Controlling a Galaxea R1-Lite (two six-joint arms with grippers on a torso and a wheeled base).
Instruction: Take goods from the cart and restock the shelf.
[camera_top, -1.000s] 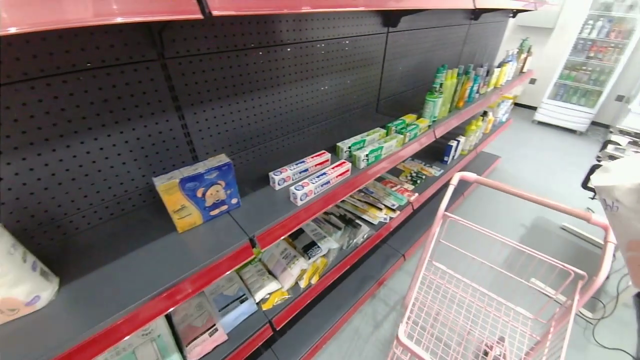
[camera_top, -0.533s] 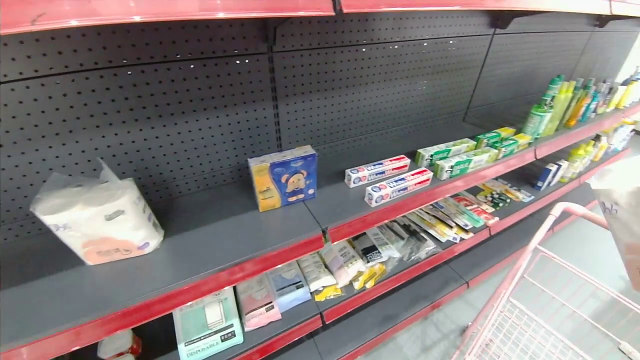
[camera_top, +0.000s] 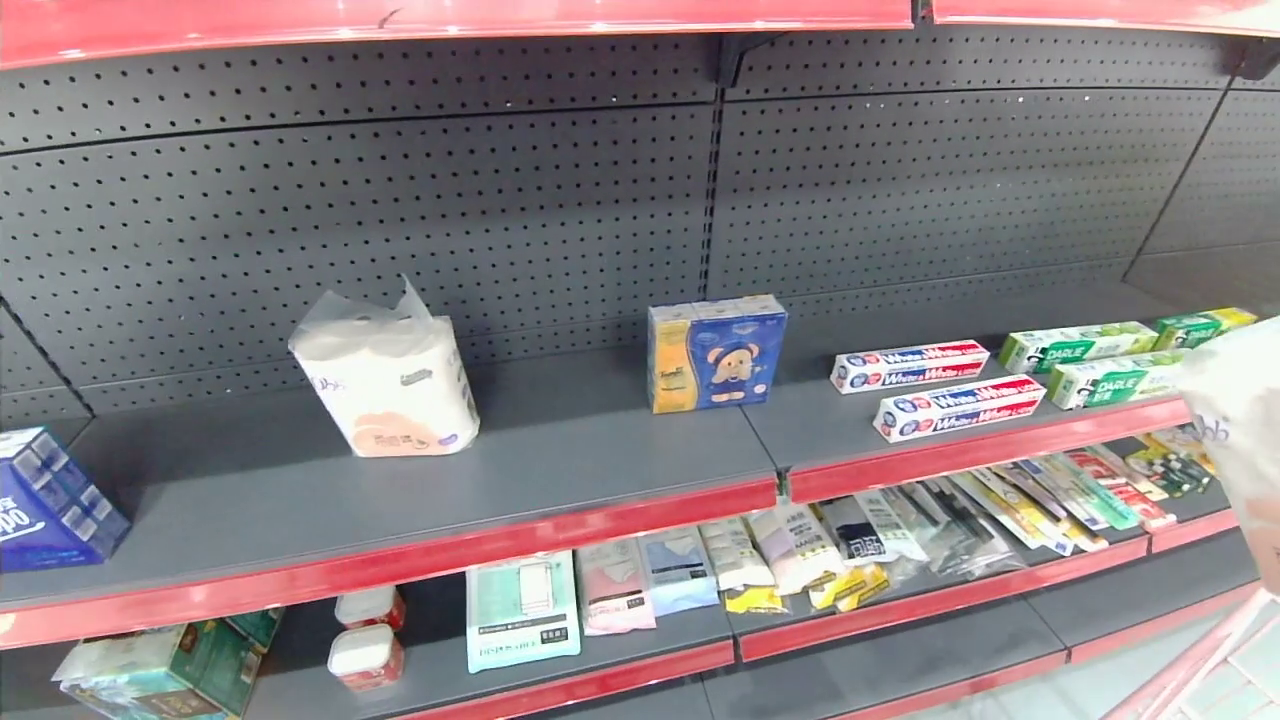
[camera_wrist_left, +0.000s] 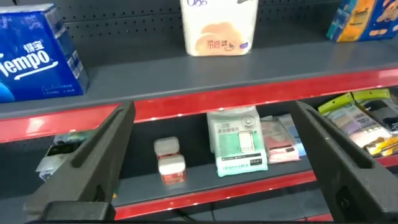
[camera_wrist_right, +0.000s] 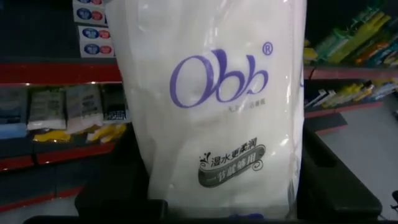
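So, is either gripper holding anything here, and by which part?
The right gripper holds a white plastic-wrapped pack, clamped across its sides at the end nearest the wrist. The left gripper is open and empty.

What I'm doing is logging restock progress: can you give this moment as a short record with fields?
held item: white pack, clamped in the right gripper
left gripper: open, empty, facing the shelf
on that shelf: roll pack, bear tissue pack, toothpaste boxes
cart: pink corner at the robot's right
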